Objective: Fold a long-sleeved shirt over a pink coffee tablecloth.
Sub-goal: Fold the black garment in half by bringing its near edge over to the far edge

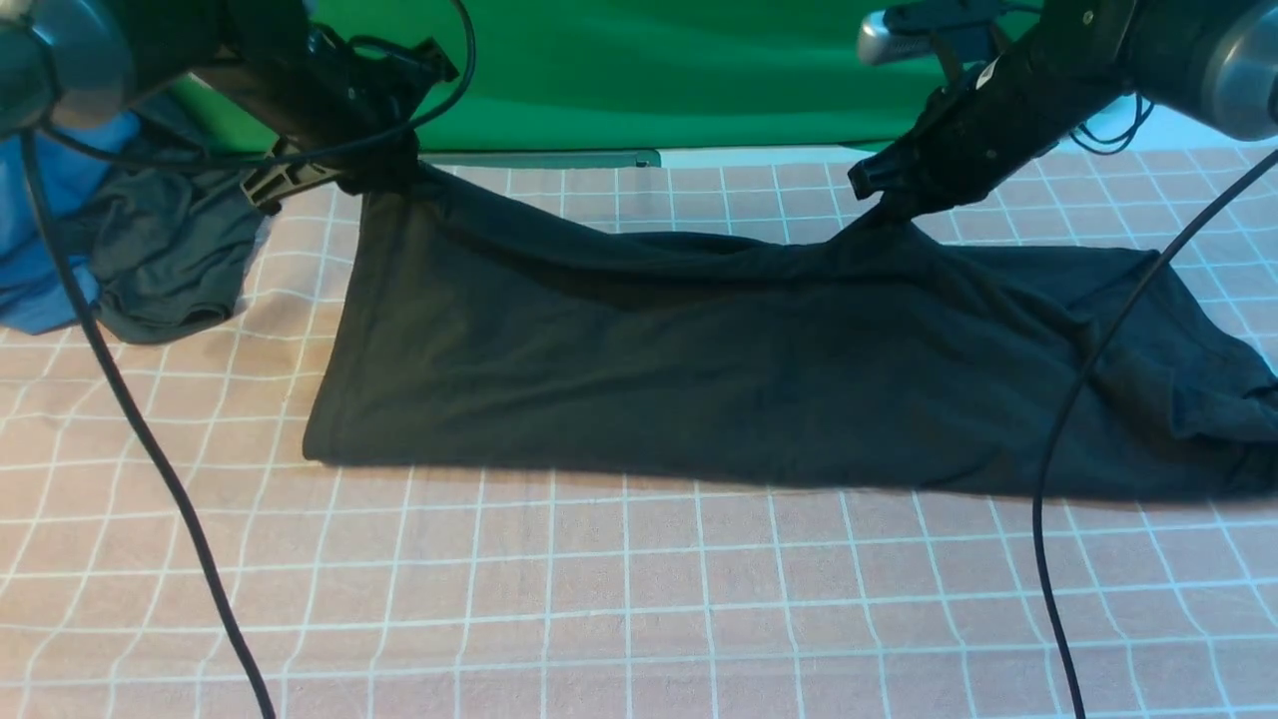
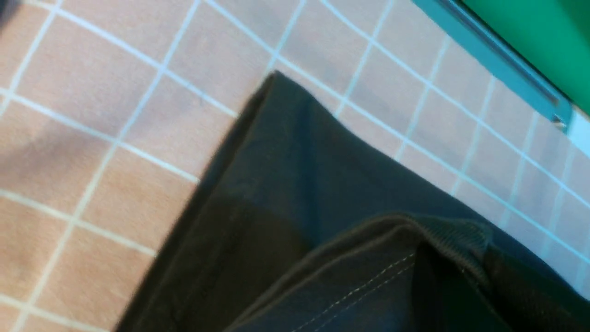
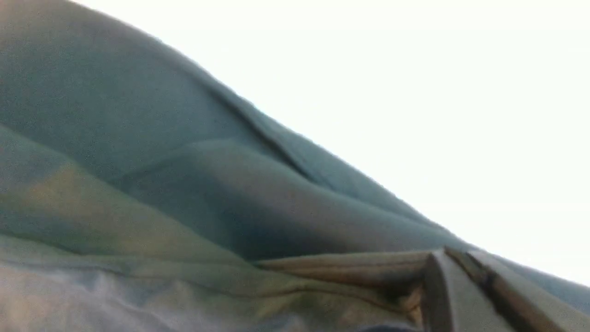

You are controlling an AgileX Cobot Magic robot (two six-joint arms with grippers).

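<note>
The black long-sleeved shirt [image 1: 699,369] lies stretched across the pink coffee tablecloth [image 1: 639,599], its near edge flat and its far edge lifted at two points. My left gripper [image 1: 374,180] is shut on the far left corner, where a ribbed hem [image 2: 461,235] and white stitching show in the left wrist view. At the far right my right gripper [image 1: 884,205] is shut on a raised peak of the shirt's fabric [image 3: 184,184]. The shirt's right end is bunched near the frame edge. No print shows.
A dark grey garment [image 1: 170,260] lies on a blue one [image 1: 50,200] at the far left. The green backdrop [image 1: 649,70] hangs behind the table. Two black cables [image 1: 130,419] [image 1: 1058,499] hang down over the near part of the cloth.
</note>
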